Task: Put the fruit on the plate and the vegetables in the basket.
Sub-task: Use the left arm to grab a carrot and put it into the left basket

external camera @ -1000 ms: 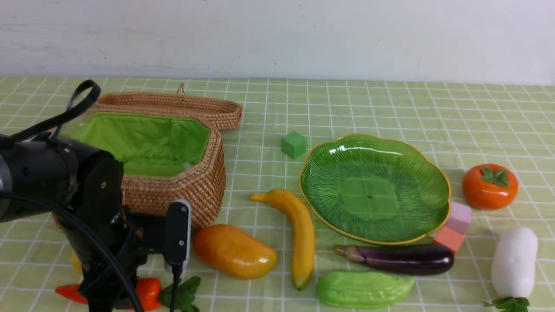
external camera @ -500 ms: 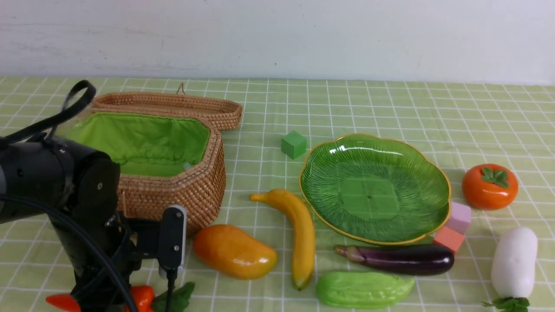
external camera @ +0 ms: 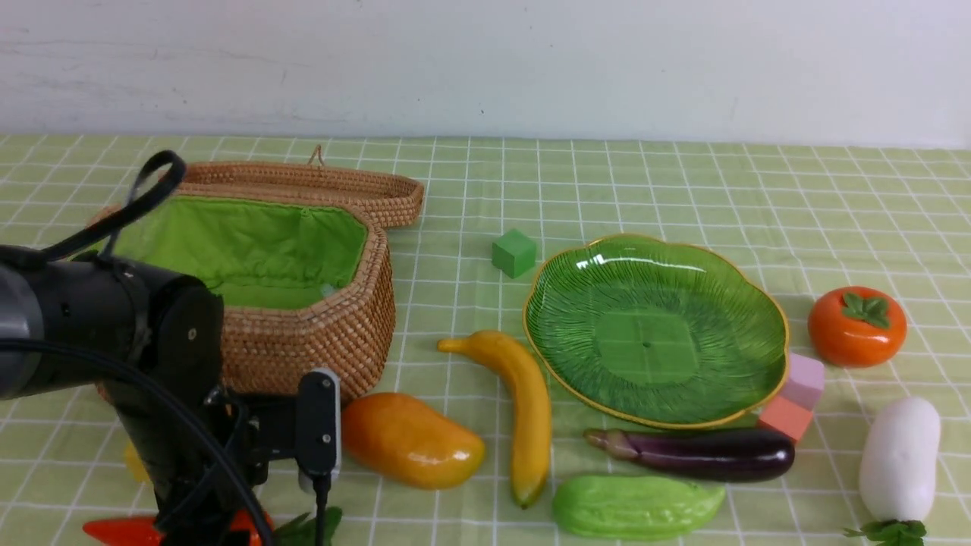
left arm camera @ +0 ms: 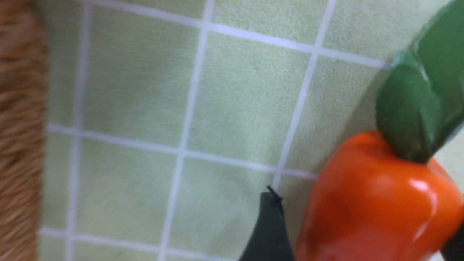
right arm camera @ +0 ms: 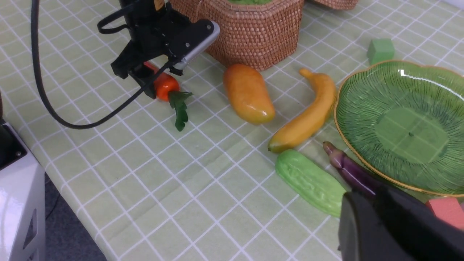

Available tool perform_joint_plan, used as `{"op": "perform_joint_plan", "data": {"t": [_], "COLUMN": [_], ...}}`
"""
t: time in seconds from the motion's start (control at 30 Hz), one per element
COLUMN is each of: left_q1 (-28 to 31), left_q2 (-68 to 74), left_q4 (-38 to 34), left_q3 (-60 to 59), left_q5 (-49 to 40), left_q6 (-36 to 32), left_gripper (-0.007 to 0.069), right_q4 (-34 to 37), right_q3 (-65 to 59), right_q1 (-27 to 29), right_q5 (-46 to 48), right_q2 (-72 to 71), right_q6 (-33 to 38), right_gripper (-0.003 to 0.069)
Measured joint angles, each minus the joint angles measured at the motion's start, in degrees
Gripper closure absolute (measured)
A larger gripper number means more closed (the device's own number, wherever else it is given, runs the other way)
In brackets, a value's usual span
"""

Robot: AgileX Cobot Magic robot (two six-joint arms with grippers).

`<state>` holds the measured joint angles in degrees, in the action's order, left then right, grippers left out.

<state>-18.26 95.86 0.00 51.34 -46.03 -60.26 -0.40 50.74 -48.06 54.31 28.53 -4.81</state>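
My left gripper stands open astride the thick end of the orange carrot, and a gap shows beside one finger. In the front view the arm hides most of the carrot at the near left. The wicker basket stands behind it, lid open. Mango and banana lie left of the green plate. The persimmon sits on its right. Eggplant, gourd and radish lie in front. My right gripper hovers shut high up, holding nothing.
A green cube sits behind the plate. A pink cube and a coral cube touch the plate's right front rim. The table's near edge and a white machine housing show in the right wrist view.
The left gripper's jaws have spread wider around the carrot. The left arm shifted slightly, and the carrot slid a little nearer the table's front edge.
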Motion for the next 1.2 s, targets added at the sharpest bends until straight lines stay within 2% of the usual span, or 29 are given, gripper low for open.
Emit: {"op": "perform_joint_plan", "data": {"t": [0.13,0.33,0.47,0.63,0.77,0.87,1.03,1.2], "left_q1": [0.0,0.0,0.0,0.0,0.0,0.0,0.0,0.0], "left_q2": [0.8,0.7,-3.2,-16.1,-21.2,-21.5,-14.9,-6.7], "left_q4": [1.4,2.0,1.9,4.9,9.7,13.8,18.9,25.9], "left_q3": [0.0,0.0,0.0,0.4,3.3,9.3,17.4,21.8], "left_q5": [0.2,-0.6,-6.5,-10.7,-9.6,-6.7,0.9,3.7], "left_q6": [0.0,0.0,1.6,5.9,6.7,6.9,6.9,7.1], "left_gripper": [0.0232,0.0231,0.0231,0.0231,0.0231,0.0231,0.0231,0.0231], "right_q4": [-0.2,-0.2,-0.2,-0.2,-0.3,-0.6,-1.1,-1.3], "right_q3": [0.0,0.0,0.0,0.0,0.0,0.0,0.0,0.0], "right_q1": [0.0,0.0,0.0,0.0,0.0,0.0,0.0,0.0], "right_q5": [0.0,0.0,0.0,-0.5,-3.5,-9.0,-18.3,-21.6], "right_q2": [0.0,0.0,0.0,0.0,0.0,0.0,0.0,0.0], "right_q6": [0.0,0.0,0.0,0.0,0.0,0.0,0.0,0.0], "right_gripper": [0.0584,0.0579,0.0577,0.0573,0.0571,0.0571,0.0572,0.0572]}}
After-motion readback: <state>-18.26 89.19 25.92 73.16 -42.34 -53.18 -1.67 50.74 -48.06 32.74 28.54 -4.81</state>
